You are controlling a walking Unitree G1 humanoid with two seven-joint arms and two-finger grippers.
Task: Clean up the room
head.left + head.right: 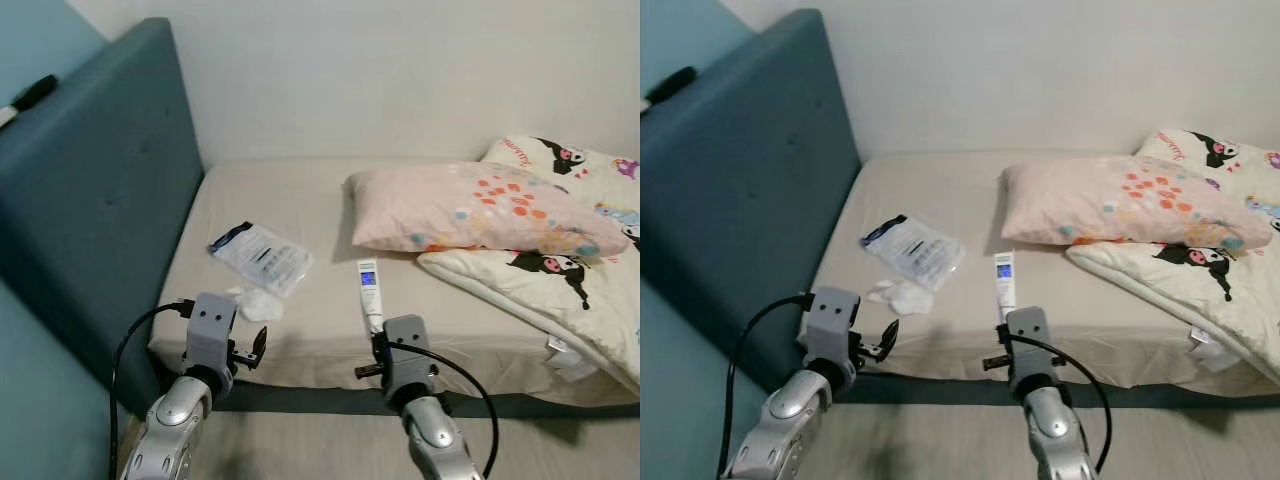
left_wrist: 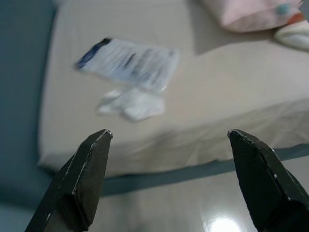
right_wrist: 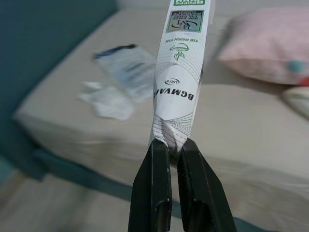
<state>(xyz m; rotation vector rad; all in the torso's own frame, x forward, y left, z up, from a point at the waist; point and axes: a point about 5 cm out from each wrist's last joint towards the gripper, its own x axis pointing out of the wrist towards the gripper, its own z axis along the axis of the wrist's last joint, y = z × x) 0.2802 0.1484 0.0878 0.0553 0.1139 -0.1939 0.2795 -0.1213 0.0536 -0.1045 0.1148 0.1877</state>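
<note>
White tube (image 3: 181, 72) pinched at its crimped tail by the right gripper (image 3: 175, 145), fingers closed tight on it, so the tube sticks out straight ahead with its other, capless end away from the wrist. Held off the bed (image 1: 300, 210), above the near edge of the mattress, not resting on it. Judgement: gripping the flat crimp gives the narrow fingers a firm bite where the round body would slip.

Left gripper (image 2: 169, 137) hangs before the near edge of the bed, fingers spread wide, nothing between them. It looks toward the crumpled tissue (image 1: 258, 303) and the flat plastic packet (image 1: 262, 256) just behind it, both near the bed's left front corner, beside the blue headboard (image 1: 100, 200). Judgement: the wide spread suits a reach for that litter next.

Pink pillow (image 1: 470, 210) lies on the right half of the bed, overlapping a cartoon-print quilt (image 1: 560, 270) bunched at the far right.

Writing on the tube, read from the right wrist view: "BGMVA…" in bold capitals, partly wrapped out of sight; a small "ultra"-like oval mark; a line like "TIE QUAN YIN", unsure; a green panel near the far end, too small to read. Packet print blurred.

Tidy-up looks early: tube in hand, tissue and packet not yet cleared.
</note>
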